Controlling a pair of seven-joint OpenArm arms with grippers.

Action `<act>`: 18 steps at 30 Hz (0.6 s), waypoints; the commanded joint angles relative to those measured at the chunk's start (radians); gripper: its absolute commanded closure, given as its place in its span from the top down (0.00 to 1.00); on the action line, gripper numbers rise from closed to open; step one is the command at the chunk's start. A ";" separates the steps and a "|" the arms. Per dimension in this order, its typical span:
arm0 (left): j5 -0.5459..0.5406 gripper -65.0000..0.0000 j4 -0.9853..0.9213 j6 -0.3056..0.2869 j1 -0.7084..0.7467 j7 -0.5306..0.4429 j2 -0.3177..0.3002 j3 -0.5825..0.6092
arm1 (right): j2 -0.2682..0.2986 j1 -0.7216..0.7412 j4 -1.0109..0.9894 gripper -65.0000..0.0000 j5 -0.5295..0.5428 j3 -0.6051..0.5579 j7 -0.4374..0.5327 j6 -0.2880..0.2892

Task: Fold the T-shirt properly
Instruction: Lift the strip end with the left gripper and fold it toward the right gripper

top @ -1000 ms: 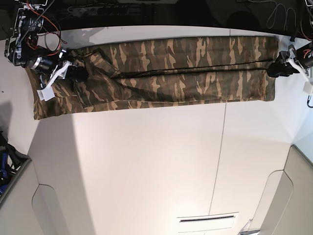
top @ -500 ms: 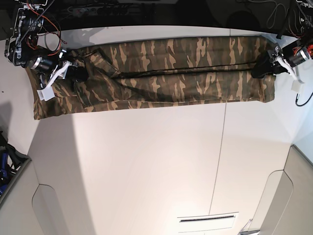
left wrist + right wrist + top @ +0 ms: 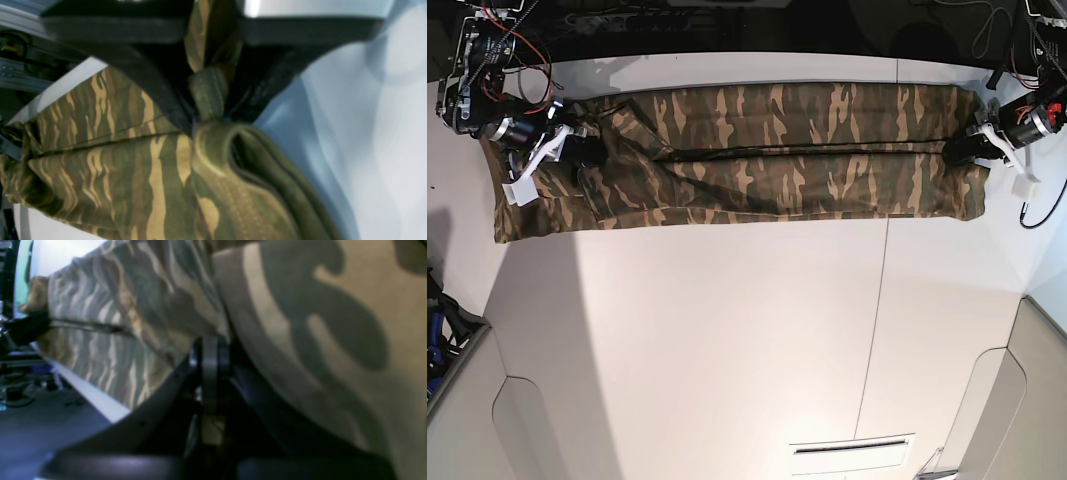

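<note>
The T-shirt lies as a long, narrow camouflage band across the upper part of the base view, on the white table, with a dark lengthwise crease along its middle.

The left gripper is clamped on a bunched hem at the band's right end; its black pads pinch the stitched olive edge.

The right gripper sits at the band's left end. In the right wrist view its black fingers meet under draped cloth; whether they grip fabric cannot be told.

Only the base view shows the full band.
</note>
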 commanded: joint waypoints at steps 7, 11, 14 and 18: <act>0.042 0.00 0.006 0.001 -0.082 0.006 -0.018 -0.006 | 0.013 0.008 0.066 0.17 0.126 0.007 -0.063 0.010; 0.092 0.00 0.006 0.001 -0.116 0.006 -0.022 -0.006 | 0.013 0.008 0.144 0.17 0.132 0.007 -0.072 0.011; 0.124 0.00 0.006 0.001 -0.142 0.005 -0.046 -0.006 | 0.013 0.008 0.214 0.17 0.132 0.007 -0.072 0.011; 0.150 0.00 0.007 0.001 -0.172 0.005 -0.107 -0.006 | 0.013 0.008 0.278 0.17 0.124 0.007 -0.071 0.011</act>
